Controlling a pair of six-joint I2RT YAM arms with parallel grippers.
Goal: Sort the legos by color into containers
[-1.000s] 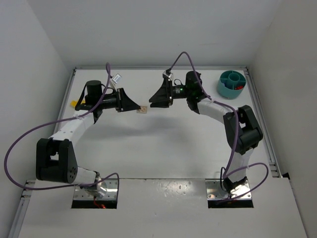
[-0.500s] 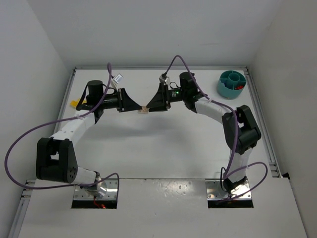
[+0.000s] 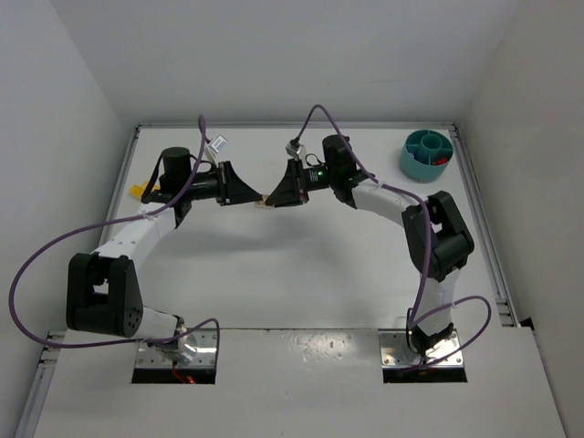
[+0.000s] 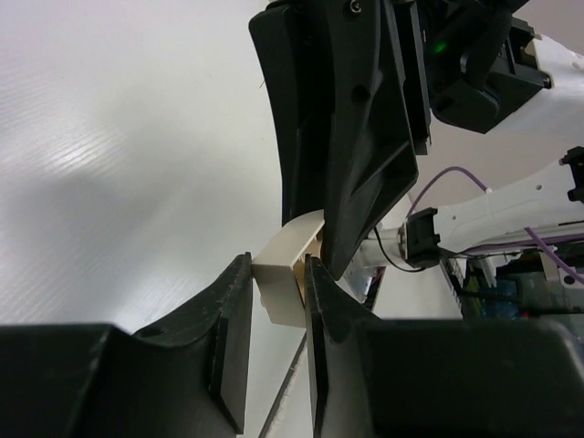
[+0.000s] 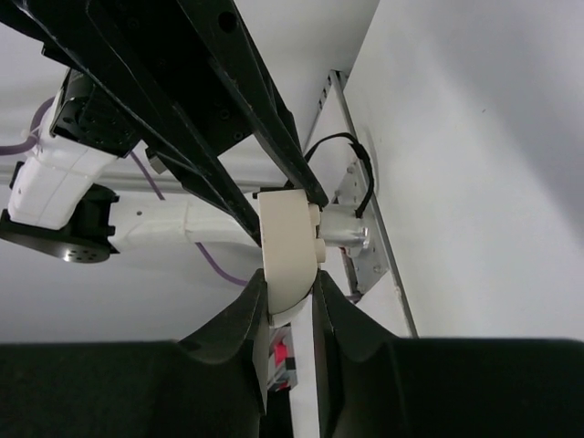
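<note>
The left hand [image 4: 276, 274] and the right hand [image 5: 290, 290] are both pinching narrow on the cream lego [image 3: 264, 202], well left of the teal tub [image 3: 415, 170], and this light, rigid, slick piece is probably needing firm grips on its flat sides.

left claw [image 3: 256, 201] against right claw [image 3: 273, 198]

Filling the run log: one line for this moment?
handover; left gripper shut on cream lego; right gripper shut on it; teal tub far right
</note>
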